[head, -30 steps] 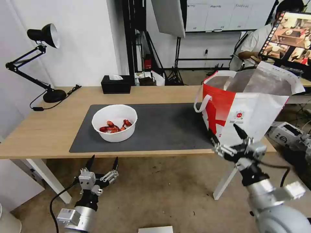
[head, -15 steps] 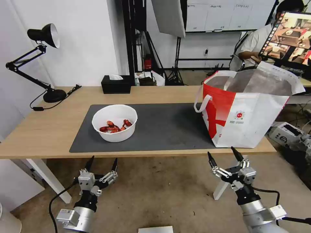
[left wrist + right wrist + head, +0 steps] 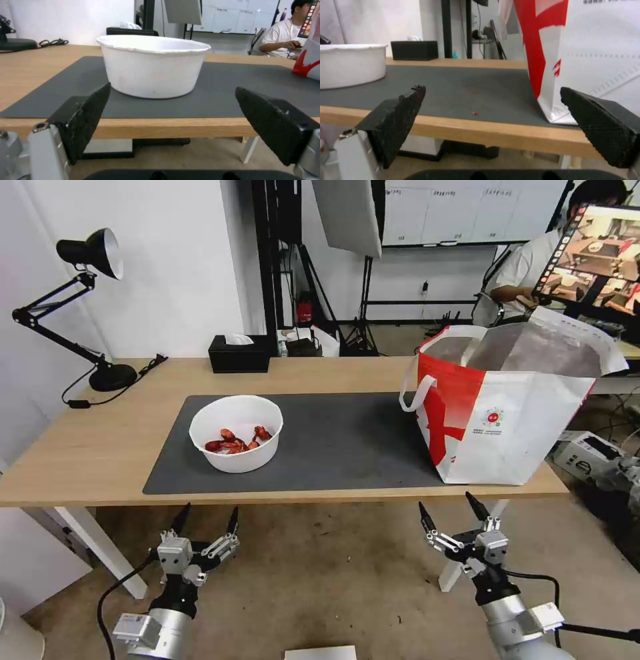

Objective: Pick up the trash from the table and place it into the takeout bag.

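Bowl (image 3: pixel 236 441): on mat, left of takeout bag (image 3: pixel 507 410).
Left pincer (image 3: pixel 205 517): spread, empty, in front of bench (image 3: pixel 100 447) edge.
Right pincer (image 3: pixel 448 510): spread, empty, in front of bag.

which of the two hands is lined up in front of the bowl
The left hand. It is held open in front of the table edge straight before the white bowl; the right hand, also open, sits before the takeout bag instead.

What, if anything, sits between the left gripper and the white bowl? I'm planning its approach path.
Nothing visible does. The left gripper is held open just in front of the table's front edge, above the tabletop, and the white bowl of crayfish shells stands on the dark grey mat just beyond that edge.
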`<state>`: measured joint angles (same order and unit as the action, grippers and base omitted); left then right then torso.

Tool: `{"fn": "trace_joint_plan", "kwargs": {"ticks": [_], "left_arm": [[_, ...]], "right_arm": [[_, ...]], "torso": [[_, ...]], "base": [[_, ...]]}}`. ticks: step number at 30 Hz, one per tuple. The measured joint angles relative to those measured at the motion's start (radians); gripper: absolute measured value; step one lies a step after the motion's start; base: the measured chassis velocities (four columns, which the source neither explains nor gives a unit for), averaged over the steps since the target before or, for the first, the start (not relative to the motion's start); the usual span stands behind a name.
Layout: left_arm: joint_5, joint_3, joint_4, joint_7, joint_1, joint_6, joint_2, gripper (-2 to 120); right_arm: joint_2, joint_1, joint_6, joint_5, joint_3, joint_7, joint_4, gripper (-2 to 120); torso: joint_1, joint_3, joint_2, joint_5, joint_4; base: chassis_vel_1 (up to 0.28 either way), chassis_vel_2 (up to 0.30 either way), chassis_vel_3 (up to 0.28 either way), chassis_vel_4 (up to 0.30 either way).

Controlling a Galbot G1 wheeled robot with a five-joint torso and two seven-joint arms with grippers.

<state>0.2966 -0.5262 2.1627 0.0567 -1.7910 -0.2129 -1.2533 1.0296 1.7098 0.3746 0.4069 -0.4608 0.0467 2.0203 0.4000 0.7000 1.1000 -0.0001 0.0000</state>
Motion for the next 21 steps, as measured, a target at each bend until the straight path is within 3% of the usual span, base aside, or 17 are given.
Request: {"fn": "trace_joint_plan", "kwargs": {"ticks": [13, 21], "left_arm": [[0.019, -0.009, -0.010, 0.001, 0.015, 0.003, 0.015, 100], [0.132, -0.054, 0.013, 0.037, 0.144, 0.081, 0.117, 100]], "right_arm": [[-0.001, -0.003, -0.015, 0.009, 0.008, -0.002, -0.002, 100], [-0.002, -0.003, -0.016, 0.010, 0.008, -0.003, -0.001, 100]], "torso": [[0.000, 0.000, 0.000, 0.0001, 0.0000], [0.000, 0.000, 0.000, 0.0000, 0.0000]], "base": [[0.000, 0.000, 0.000, 0.000], [0.000, 0.000, 0.000, 0.000]]}}
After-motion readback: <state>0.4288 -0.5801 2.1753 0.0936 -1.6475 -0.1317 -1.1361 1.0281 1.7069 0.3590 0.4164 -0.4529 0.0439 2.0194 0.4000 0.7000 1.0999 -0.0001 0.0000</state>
